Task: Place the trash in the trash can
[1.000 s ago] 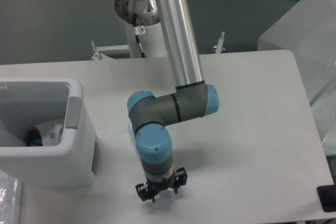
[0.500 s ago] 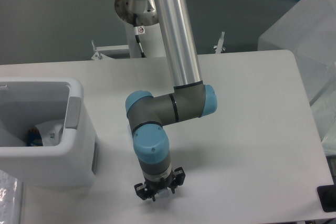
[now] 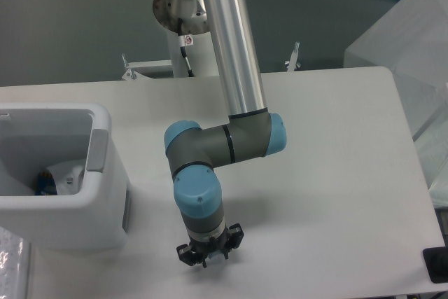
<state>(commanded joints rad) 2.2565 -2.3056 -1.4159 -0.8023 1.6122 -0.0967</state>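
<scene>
The trash can (image 3: pixel 105 194) is a white boxy bin at the left edge of the table, with a grey panel on its right rim. Inside it lies the bottle (image 3: pixel 47 184), of which a blue label bit shows, next to something white (image 3: pixel 70 171). I cannot tell whether that white thing is the wrapper. What may be a bit of the wrapper shows between my fingers at the table. My gripper (image 3: pixel 208 257) points straight down, low over the table near its front edge, to the right of the bin. Its black fingers (image 3: pixel 183 253) look spread, with a small pale piece visible between them. The wrist hides the spot right below.
The arm's forearm and elbow (image 3: pixel 224 145) hang over the middle of the table. A frosted plastic box (image 3: pixel 409 47) stands at the right. A black object (image 3: pixel 435 264) sits at the front right corner. Clear plastic (image 3: pixel 10 260) lies at the front left.
My gripper has barely moved. The finger spread looks unchanged. The bin's contents have not moved.
</scene>
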